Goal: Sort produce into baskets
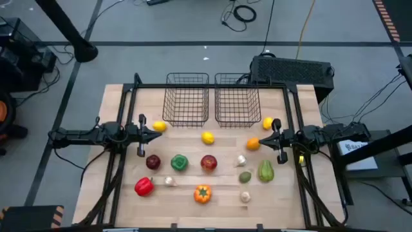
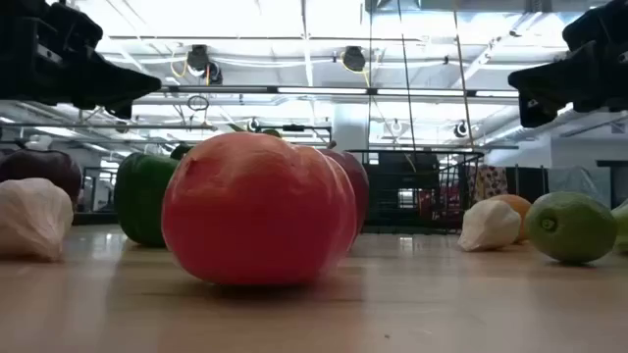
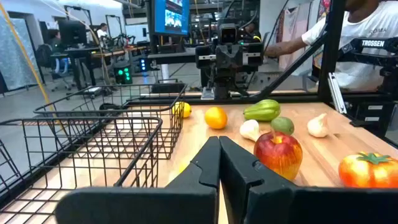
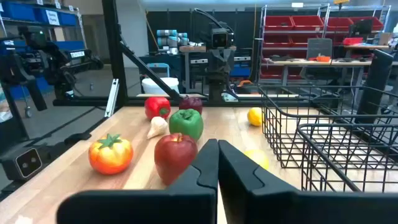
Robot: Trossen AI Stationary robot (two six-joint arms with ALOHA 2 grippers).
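Two baskets [image 1: 187, 98], fourteen produce pieces [image 1: 208, 163]

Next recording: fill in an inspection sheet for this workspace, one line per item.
Surface: light wooden tabletop inside a dark frame.
Job's things: two dark wire-mesh baskets, both empty; loose produce in front, including a yellow lemon, red apple, green pepper, orange pepper.
Clutter: black box behind the table.
Grippers: left gripper shut, right gripper shut, both holding nothing.
Cables: leads on the grey floor.
Surroundings: a person beyond the table.
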